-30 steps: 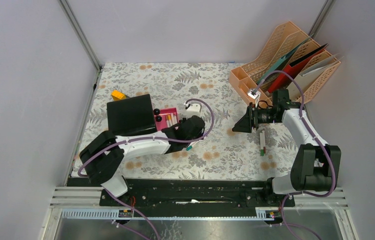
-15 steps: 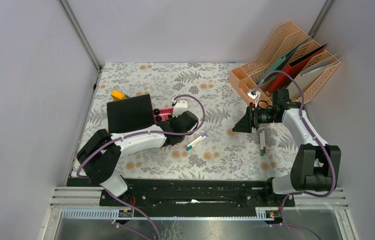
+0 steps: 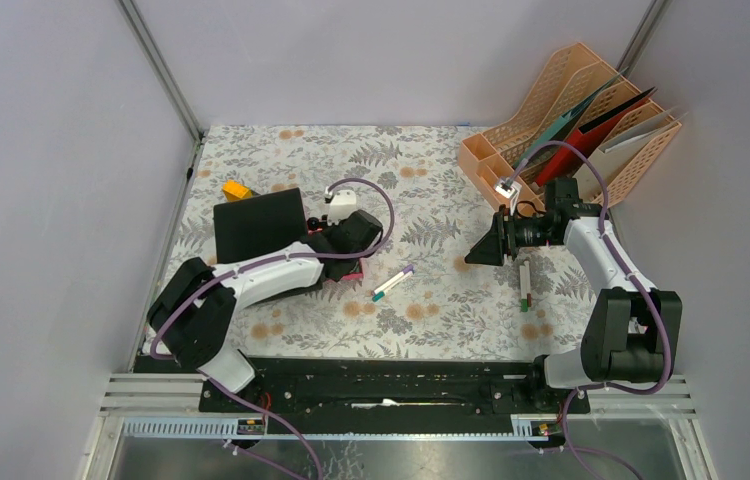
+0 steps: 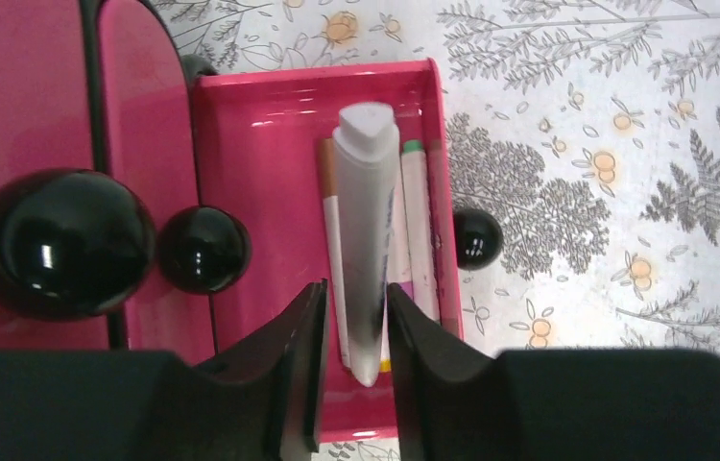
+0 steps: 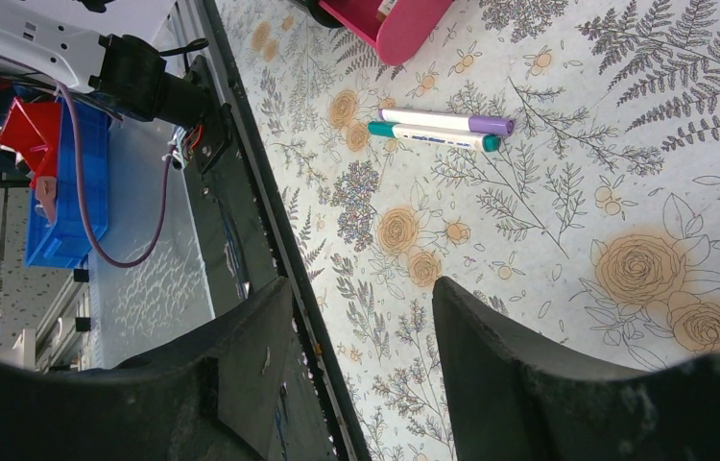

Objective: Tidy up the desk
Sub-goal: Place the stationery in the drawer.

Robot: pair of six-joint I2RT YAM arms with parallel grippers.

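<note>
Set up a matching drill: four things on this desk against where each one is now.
Things
1. file rack
2. loose markers
3. yellow block
4. white marker

Places
A. between the left gripper's fingers, over the pink tray
B. far right corner of the desk
C. open cloth near the middle
D. far left, beyond the black pad

Pairs: 1-B, 2-C, 3-D, 4-A

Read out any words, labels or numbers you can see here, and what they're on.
None can be read.
Blue print on the teal-capped marker on the desk: too blurred.
Purple print on the white marker over the pink tray: too small.
</note>
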